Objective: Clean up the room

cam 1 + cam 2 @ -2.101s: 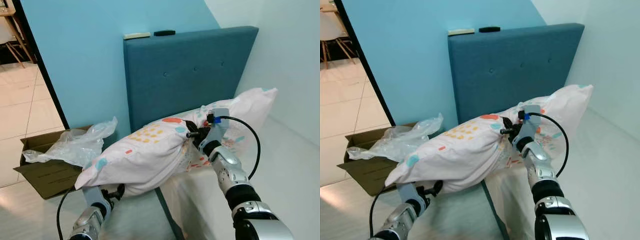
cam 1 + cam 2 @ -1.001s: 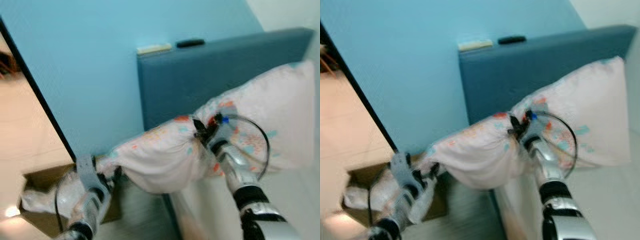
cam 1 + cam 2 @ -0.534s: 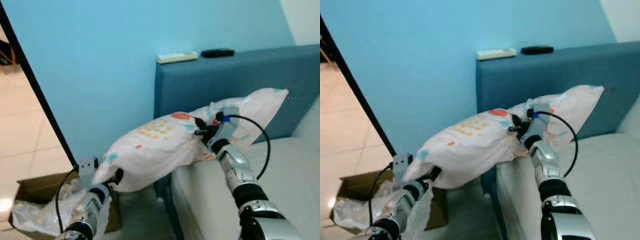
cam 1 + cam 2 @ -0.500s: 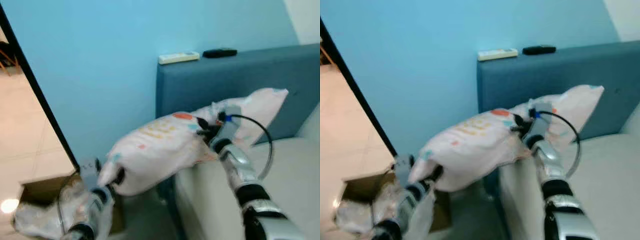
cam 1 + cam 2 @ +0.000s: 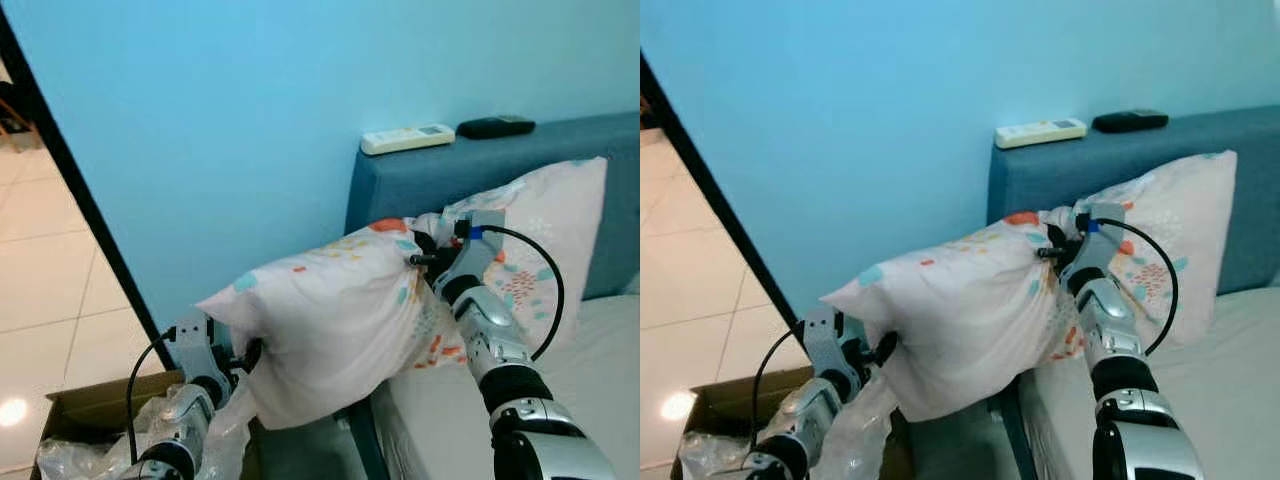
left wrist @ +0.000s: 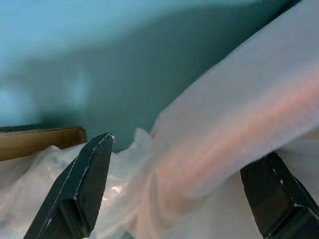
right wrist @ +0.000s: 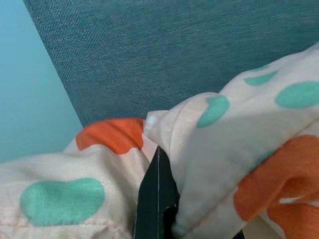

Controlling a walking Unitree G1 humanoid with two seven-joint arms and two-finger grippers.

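Pillow (image 5: 345, 310) hung in the air between both grippers, against the headboard (image 5: 420, 180) at the bed's (image 5: 600, 400) corner, blue wall (image 5: 200, 120) behind. Right gripper (image 5: 425, 250) was clamped tight on a fold at its upper edge; left gripper (image 5: 245, 355) sat at its lower left end, fingers (image 6: 82, 189) spread wide with pillow fabric between them. White remote (image 5: 407, 138) and black remote (image 5: 495, 126) lay on the headboard top. Box (image 5: 90, 400) with plastic wrap (image 5: 190, 420) sat on the floor below the left arm.
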